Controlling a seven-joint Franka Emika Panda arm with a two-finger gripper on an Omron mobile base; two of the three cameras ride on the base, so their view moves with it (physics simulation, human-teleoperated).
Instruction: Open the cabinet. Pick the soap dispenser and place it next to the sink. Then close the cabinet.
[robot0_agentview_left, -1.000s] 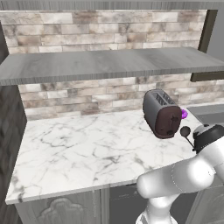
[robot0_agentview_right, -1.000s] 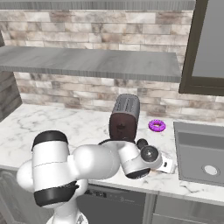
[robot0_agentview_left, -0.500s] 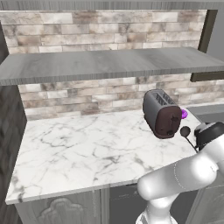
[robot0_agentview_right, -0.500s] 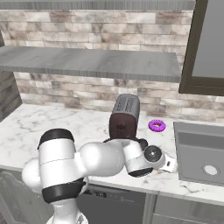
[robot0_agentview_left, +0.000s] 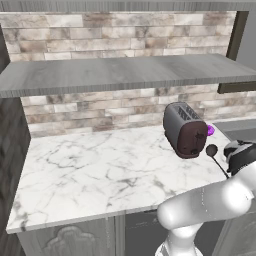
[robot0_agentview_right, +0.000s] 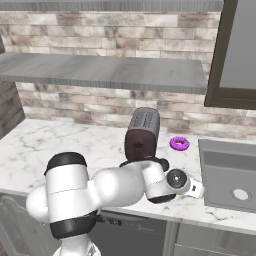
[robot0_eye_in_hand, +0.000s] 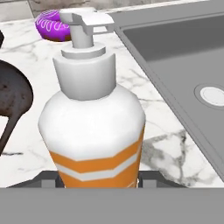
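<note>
An open wall shelf is hanging above the tabletop; its shelf boards are showing bare; setting the dispenser down is, by judgement, a part of the task not yet done. The sink is lying at the right end of the tabletop; the toaster is standing near its left, with the purple ring between toaster and sink. The arm is reaching low over the tabletop between toaster and sink. The pincer is pressing on the dispenser, pinching its lower body; the dispenser is standing upright in the hand view, just beside the sink's left rim, with marble showing beyond it; whether its base is touching the tabletop cannot be told.

Step in hand, by judgement: placing. Keep the dispenser upright while lowering; set the base wholly on marble, clear of the sink rim; spread the pincer only once the base is bearing; withdraw without brushing the pump top or the toaster.
</note>
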